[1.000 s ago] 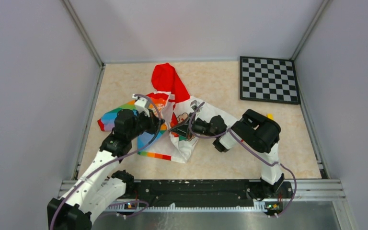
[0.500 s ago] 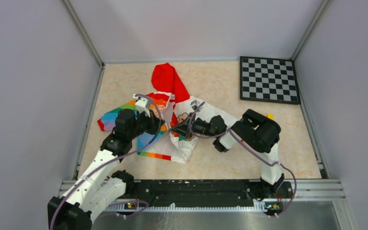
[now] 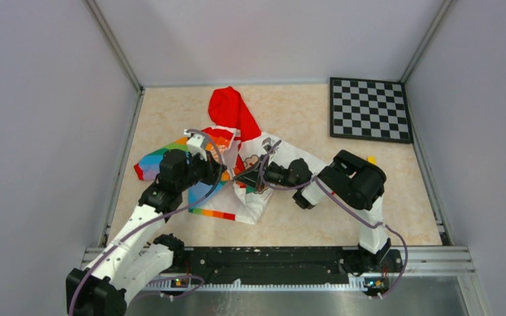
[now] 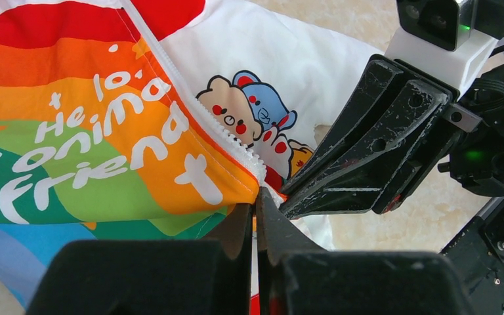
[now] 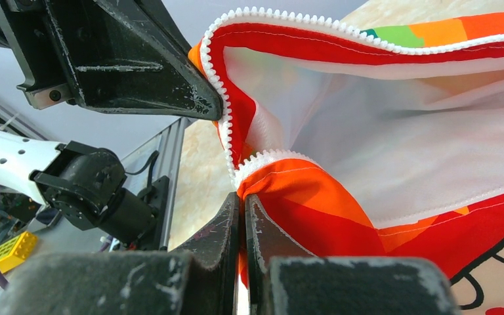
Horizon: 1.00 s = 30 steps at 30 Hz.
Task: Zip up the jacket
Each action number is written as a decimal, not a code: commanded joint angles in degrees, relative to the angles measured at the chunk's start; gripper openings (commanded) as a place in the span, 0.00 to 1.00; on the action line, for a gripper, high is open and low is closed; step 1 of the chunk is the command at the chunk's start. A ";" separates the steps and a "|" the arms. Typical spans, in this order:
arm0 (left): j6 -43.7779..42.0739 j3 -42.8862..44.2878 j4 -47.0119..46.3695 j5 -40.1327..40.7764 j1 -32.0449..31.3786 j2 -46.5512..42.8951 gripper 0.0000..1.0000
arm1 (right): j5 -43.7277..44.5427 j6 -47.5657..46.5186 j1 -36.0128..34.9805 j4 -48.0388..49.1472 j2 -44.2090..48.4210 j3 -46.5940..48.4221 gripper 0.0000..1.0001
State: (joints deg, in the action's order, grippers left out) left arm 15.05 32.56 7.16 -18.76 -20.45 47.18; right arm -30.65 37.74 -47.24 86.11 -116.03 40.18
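Note:
The jacket [image 3: 227, 112] lies crumpled mid-table, red hood toward the back, rainbow half on the left, white bear-print half on the right. Both grippers meet tip to tip at its front opening. My left gripper [image 3: 224, 174] is shut on the lower end of the rainbow half's zipper edge [image 4: 197, 108], pinching fabric at its tips [image 4: 256, 197]. Facing it, my right gripper [image 3: 244, 176] is shut on the orange-red fabric just below the white zipper teeth [image 5: 226, 131], held at its tips [image 5: 243, 197]. The zipper's two sides are apart. No slider shows.
A black-and-white checkerboard [image 3: 370, 110] lies at the back right, with a small yellow piece [image 3: 371, 159] just in front of it. Grey walls close in three sides. A metal rail [image 3: 277, 253] runs along the near edge.

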 commanded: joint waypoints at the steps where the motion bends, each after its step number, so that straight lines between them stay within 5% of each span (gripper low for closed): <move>1: -0.24 0.32 -1.98 0.70 0.11 -0.34 0.00 | -0.65 -0.23 -0.35 12.69 2.08 0.81 0.00; 30: -0.37 0.02 -2.36 -1.07 0.08 0.46 0.00 | -0.15 -0.03 -0.42 12.71 2.61 0.60 0.00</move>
State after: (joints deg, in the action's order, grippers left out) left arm 14.92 32.56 7.38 -18.65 -20.45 47.64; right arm -30.96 37.76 -47.24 86.13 -116.03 40.18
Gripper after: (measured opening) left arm 0.005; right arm 0.010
